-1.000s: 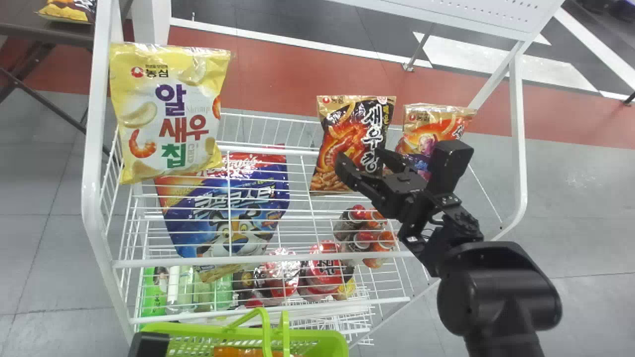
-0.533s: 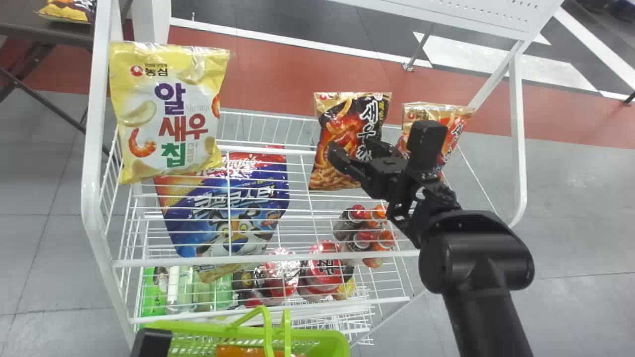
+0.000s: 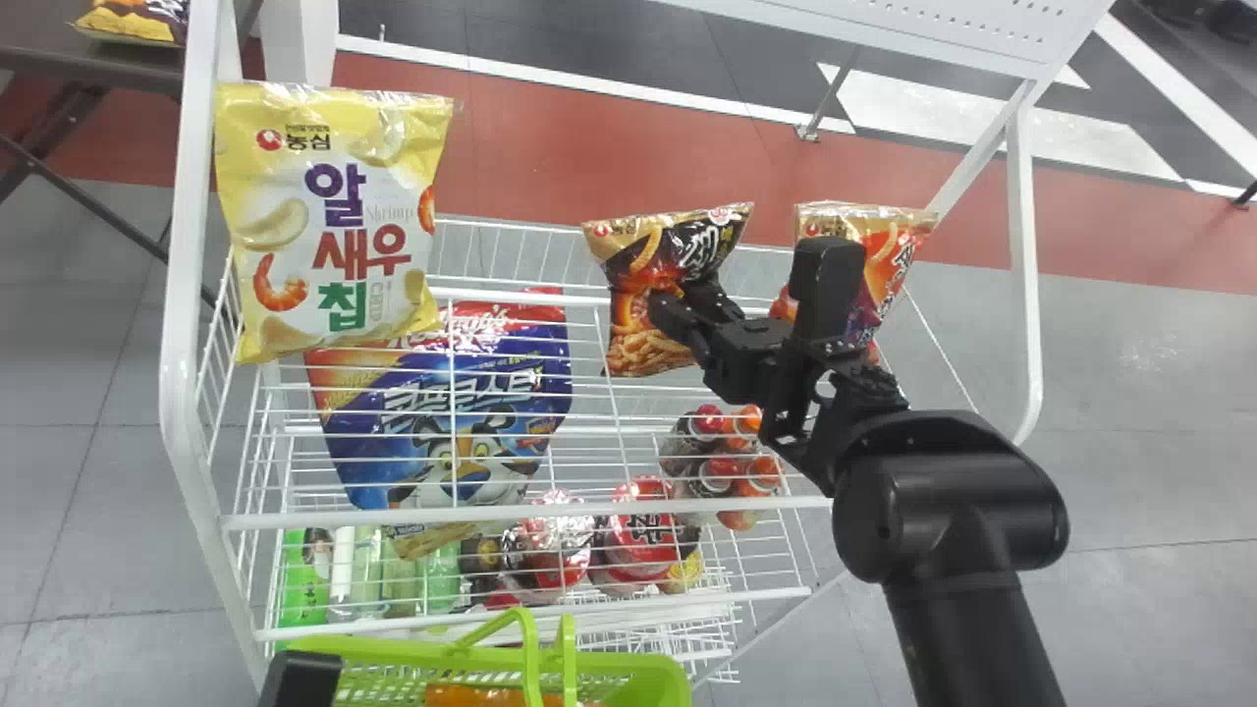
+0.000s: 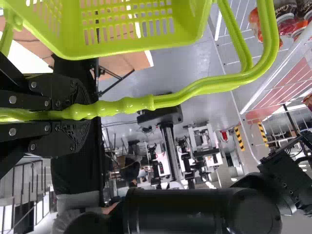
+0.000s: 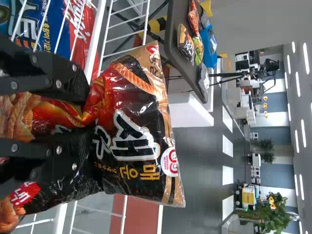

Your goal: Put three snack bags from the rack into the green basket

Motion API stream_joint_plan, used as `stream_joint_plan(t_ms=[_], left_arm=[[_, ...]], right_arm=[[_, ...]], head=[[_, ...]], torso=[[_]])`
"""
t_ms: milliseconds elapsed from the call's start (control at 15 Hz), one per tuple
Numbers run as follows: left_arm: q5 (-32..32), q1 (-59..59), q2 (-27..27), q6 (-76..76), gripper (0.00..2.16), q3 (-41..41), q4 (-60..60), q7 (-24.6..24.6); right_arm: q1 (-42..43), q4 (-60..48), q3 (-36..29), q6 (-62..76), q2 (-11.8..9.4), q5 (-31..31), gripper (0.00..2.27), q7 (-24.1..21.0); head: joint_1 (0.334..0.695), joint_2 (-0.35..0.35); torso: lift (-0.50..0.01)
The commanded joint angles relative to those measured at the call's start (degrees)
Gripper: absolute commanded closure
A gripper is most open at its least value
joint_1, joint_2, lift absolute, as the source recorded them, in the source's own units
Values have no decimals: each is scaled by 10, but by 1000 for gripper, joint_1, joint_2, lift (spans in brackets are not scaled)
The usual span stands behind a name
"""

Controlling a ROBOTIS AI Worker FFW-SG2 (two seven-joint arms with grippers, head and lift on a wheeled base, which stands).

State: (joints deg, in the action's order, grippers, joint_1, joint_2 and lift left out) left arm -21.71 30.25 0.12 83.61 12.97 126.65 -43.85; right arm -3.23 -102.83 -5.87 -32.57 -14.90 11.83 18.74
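One glossy black and orange snack bag [image 3: 660,253] puckers where the right claw [image 3: 678,295], nearly closed, pinches it.

From where I'm driving, the green basket [image 4: 97,52] looks like smooth, shiny plastic; the black snack bag [image 5: 122,95] is glossy, crinkled film; the rack [image 3: 1024,245] resembles smooth painted metal; the floor [image 3: 1159,393] has a dull sheen.

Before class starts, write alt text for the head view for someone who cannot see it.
Right claw pinching a black snack bag on a white rack, between a yellow bag and a red bag; green basket at the bottom.
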Motion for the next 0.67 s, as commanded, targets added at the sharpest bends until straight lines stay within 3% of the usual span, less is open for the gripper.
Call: stream_joint_plan(t_ms=[0,333,600], left_arm=[[-1,0,1,0,1889,0,2,0],[-4,2,2,0,1885,-3,5,0],[-4,2,2,-2,1885,-2,5,-4]], right_arm=[[-22,-38,-14,-20,-3,14,2047,10],[-121,-228,-74,-119,-24,52,2044,26],[-198,-378,-184,-321,-30,124,2044,96]], head=[[695,-350],[695,-350],[695,-350]], torso=[[0],[0],[0]])
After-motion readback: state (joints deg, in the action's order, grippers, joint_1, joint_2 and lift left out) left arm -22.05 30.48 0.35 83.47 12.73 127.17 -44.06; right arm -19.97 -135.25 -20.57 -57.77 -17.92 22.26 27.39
